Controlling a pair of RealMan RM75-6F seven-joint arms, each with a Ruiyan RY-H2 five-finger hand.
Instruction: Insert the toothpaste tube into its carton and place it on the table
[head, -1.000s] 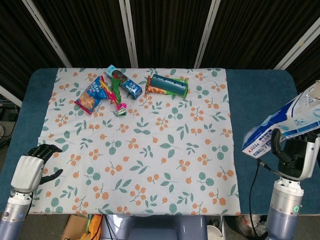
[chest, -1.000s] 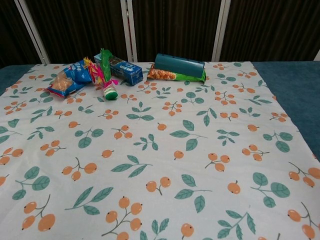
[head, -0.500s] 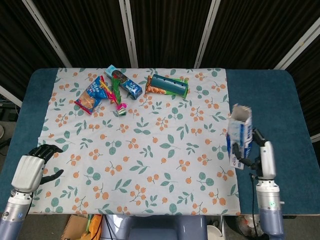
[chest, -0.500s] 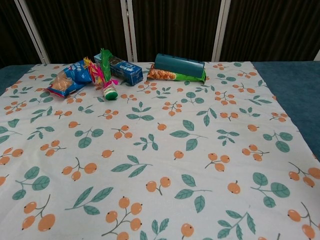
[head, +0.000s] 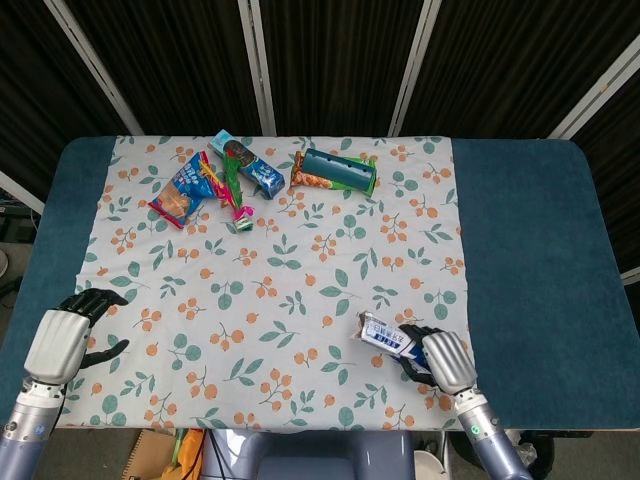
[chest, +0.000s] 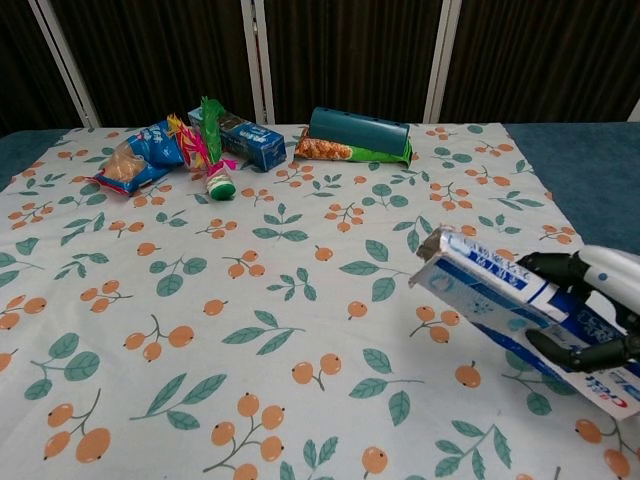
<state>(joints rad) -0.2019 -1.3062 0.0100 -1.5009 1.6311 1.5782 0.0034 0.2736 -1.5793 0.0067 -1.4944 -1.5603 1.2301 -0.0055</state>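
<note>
In the head view, near the front edge of the bench (head: 520, 240), the carton (head: 388, 336) is held low over the floral cloth (head: 300, 280) by the right hand (head: 437, 360), whose fingers (head: 412, 372) are wrapped around its near end. The toothpaste tube itself cannot be made out, so whether it is already inside cannot be told. The left hand (head: 68, 338) is kept at the front left corner, holding nothing, its fingers spread. A risk is judged here: the carton is gripped close to the cloth's front hem, and if it is released too near that edge it could slide or tip off the bench. Ample open cloth lies between the carton and the clutter at the back, where a snack packet (head: 180, 190), a blue box (head: 250, 166) and a teal tube pack (head: 335, 171) are grouped well apart from the hand.

In the chest view, the carton (chest: 490, 282) is seen tilted, its far end raised and seemingly open, with the right hand (chest: 590, 305) clamped on the lower end. If that end is indeed unsealed, any contents could slip out during lowering, and a tilted release could let the carton roll. The middle of the cloth (chest: 250, 300) offers free room to the left, with the back-row items far off
</note>
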